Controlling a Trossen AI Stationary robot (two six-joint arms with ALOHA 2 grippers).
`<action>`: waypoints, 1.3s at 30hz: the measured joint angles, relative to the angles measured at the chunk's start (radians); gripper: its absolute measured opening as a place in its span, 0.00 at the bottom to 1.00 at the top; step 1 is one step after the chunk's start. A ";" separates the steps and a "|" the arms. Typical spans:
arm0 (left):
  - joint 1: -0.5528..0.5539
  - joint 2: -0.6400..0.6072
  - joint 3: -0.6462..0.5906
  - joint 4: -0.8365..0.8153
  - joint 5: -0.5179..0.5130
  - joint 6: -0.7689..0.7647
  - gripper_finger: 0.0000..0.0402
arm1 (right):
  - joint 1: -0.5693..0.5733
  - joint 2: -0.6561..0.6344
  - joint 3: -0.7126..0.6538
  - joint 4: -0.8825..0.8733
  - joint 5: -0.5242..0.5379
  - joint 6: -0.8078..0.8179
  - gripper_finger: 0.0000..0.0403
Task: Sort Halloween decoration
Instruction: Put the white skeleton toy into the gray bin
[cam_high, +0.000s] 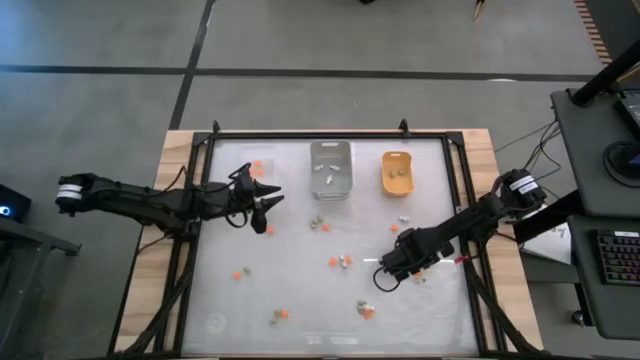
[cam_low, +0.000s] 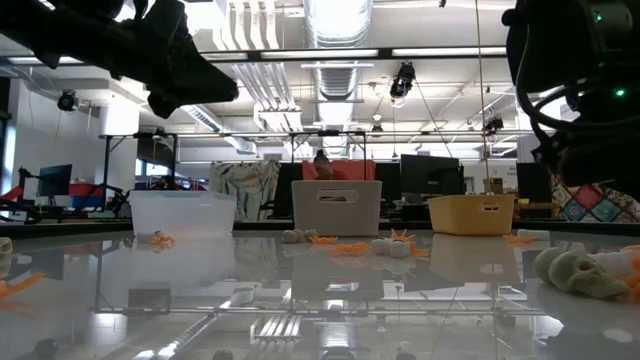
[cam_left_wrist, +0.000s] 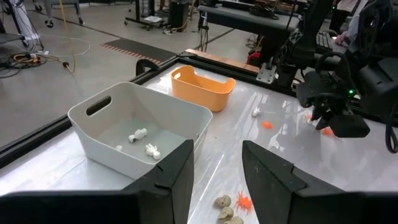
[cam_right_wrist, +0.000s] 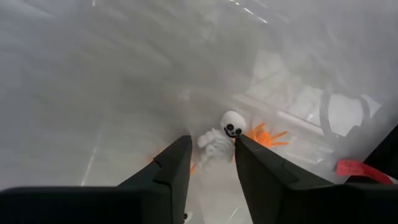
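Note:
Tiny orange, white and tan trinkets lie scattered on the glossy table (cam_high: 300, 290). My right gripper (cam_right_wrist: 211, 149) is open, low over the table's right side (cam_high: 383, 275). Its fingertips stand on either side of a white skeleton trinket (cam_right_wrist: 219, 138), with an orange spider (cam_right_wrist: 266, 135) just beyond. My left gripper (cam_left_wrist: 217, 165) is open and empty, raised above the table's left part (cam_high: 262, 208) (cam_low: 185, 80). It faces the grey tray (cam_left_wrist: 140, 121), which holds white trinkets (cam_left_wrist: 144, 140). Tan skulls (cam_left_wrist: 225, 208) and an orange spider (cam_left_wrist: 244, 201) lie ahead of it.
Three trays stand in a row along the far edge: clear (cam_low: 183, 212), grey (cam_high: 331, 168), orange-yellow (cam_high: 397, 172). A pale skull (cam_low: 575, 272) lies close to the low camera. A black frame (cam_high: 200, 200) borders the table. Bare surface lies near the near-left corner.

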 joint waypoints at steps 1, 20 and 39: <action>0.000 0.000 0.000 0.001 0.000 0.000 0.30 | 0.000 -0.001 0.000 0.002 0.003 0.000 0.28; 0.000 0.000 0.000 0.041 0.000 0.001 0.30 | -0.002 -0.058 -0.003 0.004 0.106 -0.031 0.08; 0.000 0.000 0.000 0.118 -0.001 0.020 0.30 | -0.234 -0.404 0.024 0.570 0.524 -0.791 0.08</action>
